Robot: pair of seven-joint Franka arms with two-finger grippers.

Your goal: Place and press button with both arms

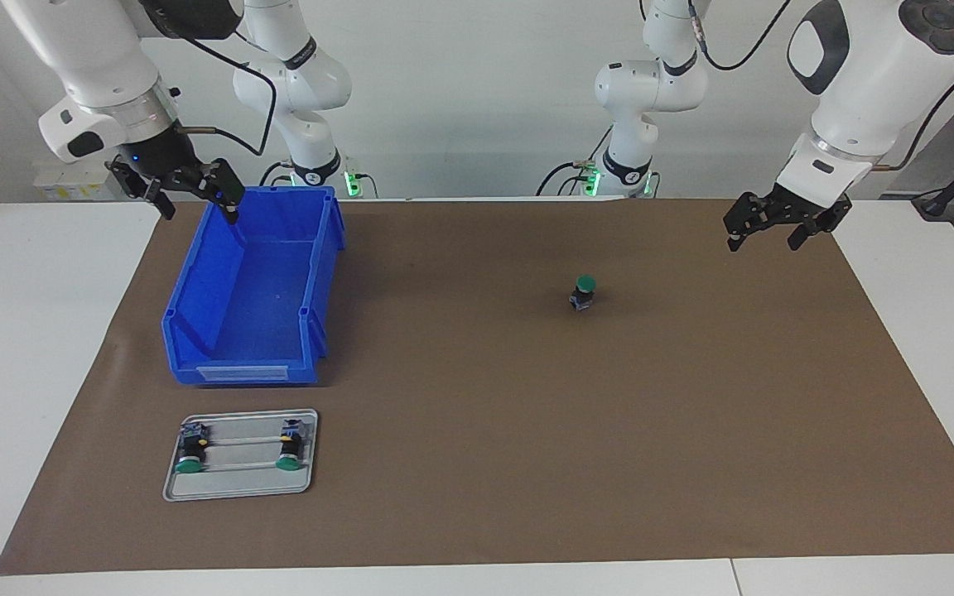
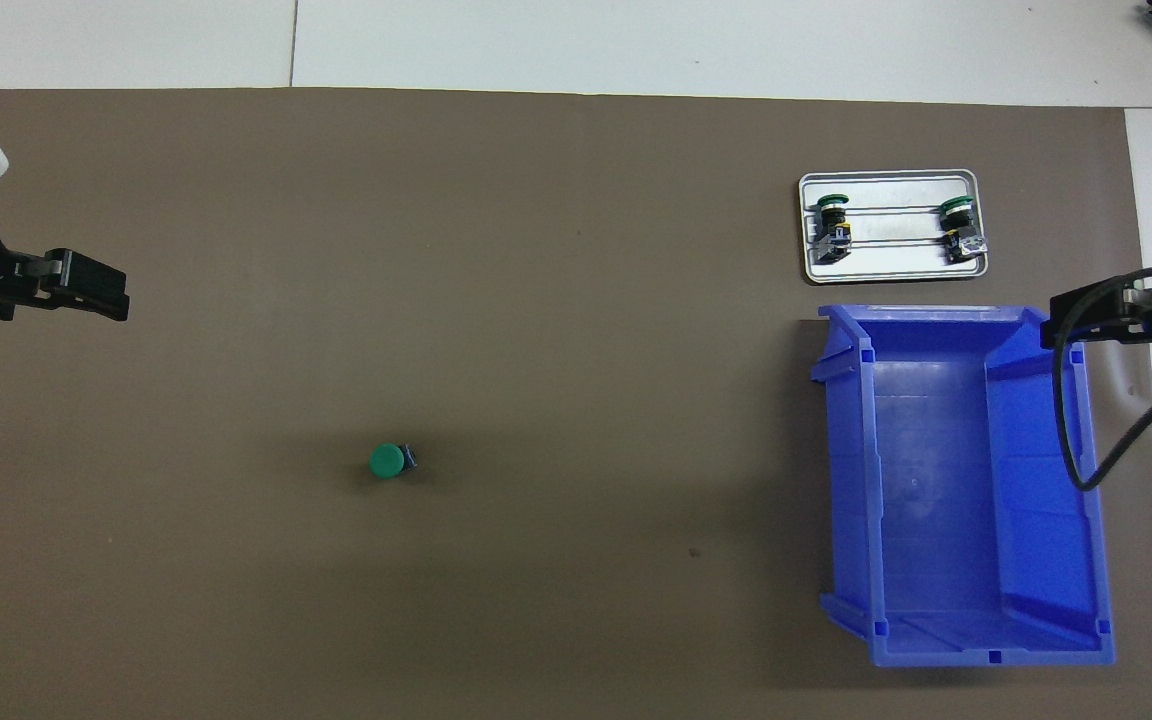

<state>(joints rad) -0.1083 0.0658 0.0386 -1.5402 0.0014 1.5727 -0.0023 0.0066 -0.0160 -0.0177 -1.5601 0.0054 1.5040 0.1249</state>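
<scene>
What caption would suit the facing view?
Two open grippers, left and right, hang above a table with one upright button.

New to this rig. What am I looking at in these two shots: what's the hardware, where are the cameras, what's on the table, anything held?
Two white robot arms stand at one end of a table covered with a brown mat. One picture looks at them from across the table; the other looks down from above their own end, so the sides are swapped between the two.

The left gripper hangs open in the air over its end of the mat. The right gripper hangs open over the rim of an empty blue bin. Neither holds anything.

One green-capped button stands upright and alone on the mat, toward the left arm's end. Farther from the robots than the bin lies a metal tray with two more buttons on their sides.
</scene>
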